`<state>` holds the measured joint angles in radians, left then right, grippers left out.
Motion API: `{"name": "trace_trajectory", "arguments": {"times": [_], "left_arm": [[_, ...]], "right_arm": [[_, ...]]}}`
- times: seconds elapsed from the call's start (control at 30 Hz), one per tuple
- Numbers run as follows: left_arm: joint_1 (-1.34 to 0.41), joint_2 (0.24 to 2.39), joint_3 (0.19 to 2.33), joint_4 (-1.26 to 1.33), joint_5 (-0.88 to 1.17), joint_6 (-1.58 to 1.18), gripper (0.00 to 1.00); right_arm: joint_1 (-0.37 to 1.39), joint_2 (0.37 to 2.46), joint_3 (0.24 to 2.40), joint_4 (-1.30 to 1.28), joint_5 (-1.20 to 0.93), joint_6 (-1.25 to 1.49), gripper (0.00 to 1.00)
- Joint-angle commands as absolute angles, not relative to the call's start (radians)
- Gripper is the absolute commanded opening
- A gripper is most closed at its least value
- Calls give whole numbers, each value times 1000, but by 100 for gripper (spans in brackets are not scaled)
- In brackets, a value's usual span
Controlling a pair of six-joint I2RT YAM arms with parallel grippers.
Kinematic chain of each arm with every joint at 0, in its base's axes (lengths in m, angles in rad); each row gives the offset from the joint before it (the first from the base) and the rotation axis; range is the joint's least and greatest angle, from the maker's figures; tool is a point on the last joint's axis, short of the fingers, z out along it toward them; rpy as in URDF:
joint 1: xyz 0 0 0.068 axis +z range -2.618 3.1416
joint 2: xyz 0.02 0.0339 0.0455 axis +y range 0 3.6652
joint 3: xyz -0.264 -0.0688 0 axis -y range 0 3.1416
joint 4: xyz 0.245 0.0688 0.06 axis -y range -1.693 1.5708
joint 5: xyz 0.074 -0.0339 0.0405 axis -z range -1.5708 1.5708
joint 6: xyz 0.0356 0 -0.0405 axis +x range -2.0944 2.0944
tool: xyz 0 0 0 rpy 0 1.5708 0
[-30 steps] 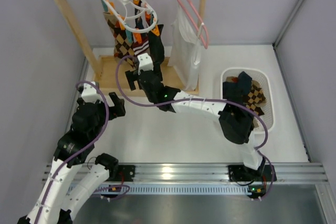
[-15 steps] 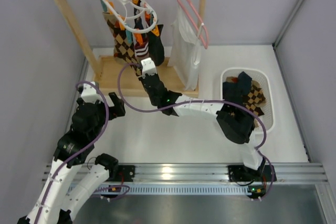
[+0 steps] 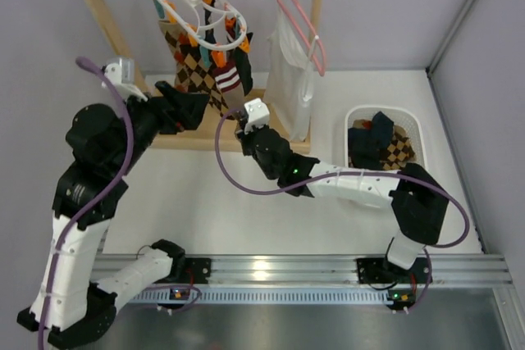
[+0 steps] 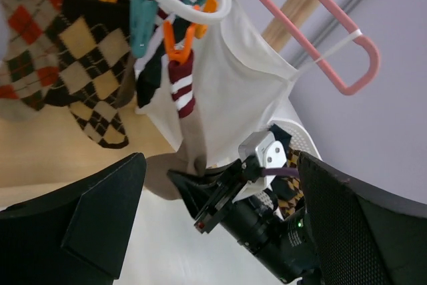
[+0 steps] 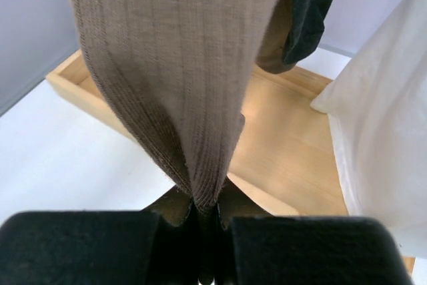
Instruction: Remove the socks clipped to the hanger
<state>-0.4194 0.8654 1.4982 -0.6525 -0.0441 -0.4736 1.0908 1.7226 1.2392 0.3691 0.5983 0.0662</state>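
I see right gripper (image 5: 205, 241) clamped on 1 grey-brown sock (image 5: 180, 65) — back of the worktop near the middle, below the hanger (image 3: 197, 10). Left gripper (image 3: 190, 109) fingers apart.

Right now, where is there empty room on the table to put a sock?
The bare white table between the wooden rack base and the metal rail is free, also the strip behind the basket. It is crowded under the clip hanger, around the hanging socks.

text: none legible | labels/brands: none | numbers/signs: none | all three views checked
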Motion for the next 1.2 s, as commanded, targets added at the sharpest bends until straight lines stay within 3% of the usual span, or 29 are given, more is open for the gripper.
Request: {"name": "trace_trajectory", "arguments": {"times": [0.0, 0.37, 0.6, 0.77, 1.17], "left_arm": [[-419, 1004, 1578, -618, 89, -529, 98], [-419, 1273, 1807, -612, 14, -568, 98], [-417, 1296, 1812, -586, -63, -526, 98], [-374, 1324, 1821, -575, -9, -518, 98], [-356, 1382, 1790, -448, 123, -531, 80]], "right_arm": [[1109, 1611, 1181, 374, 485, 147, 0], [1108, 1465, 1085, 319, 290, 198, 0], [1104, 1407, 1051, 287, 264, 206, 1], [1095, 1373, 1019, 287, 238, 222, 1], [1075, 1335, 1017, 272, 212, 233, 2]]}}
